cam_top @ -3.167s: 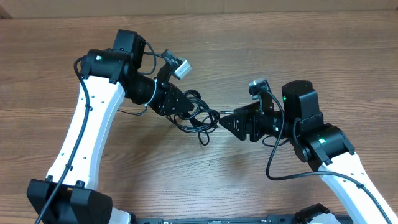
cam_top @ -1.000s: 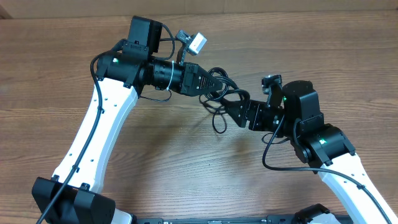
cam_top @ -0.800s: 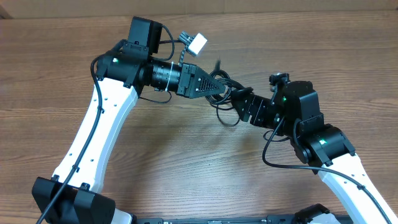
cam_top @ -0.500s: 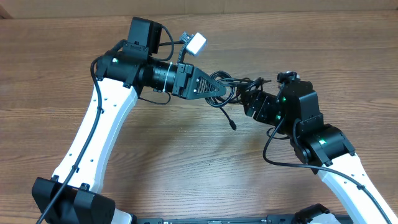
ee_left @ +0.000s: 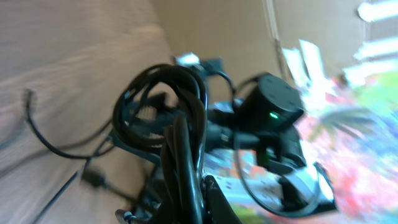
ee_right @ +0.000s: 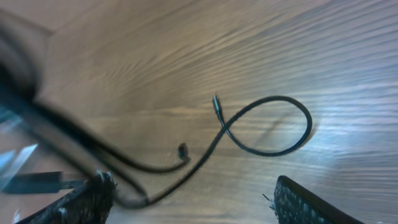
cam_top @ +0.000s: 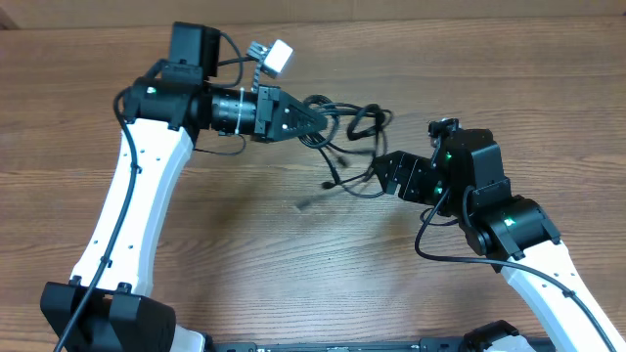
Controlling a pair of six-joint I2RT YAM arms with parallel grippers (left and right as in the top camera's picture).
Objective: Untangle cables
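The cables are a knot of thin black cords held up above the table, with loops and plug ends dangling down. My left gripper is shut on the knot. In the left wrist view the bundle rises out of the closed jaws. My right gripper stands open just right of the hanging strands and grips nothing. The right wrist view shows a loose loop and two plug ends below the open right gripper, with one strand passing close to its left finger.
The wooden table lies under both arms. A blurred cable end shows low, close to the table surface. The thick black wires fixed to the right arm hang beside its white base link.
My left gripper has pulled back to the left with the knot. The right gripper has opened, come off the cables and dropped lower right. Strands now dangle free.
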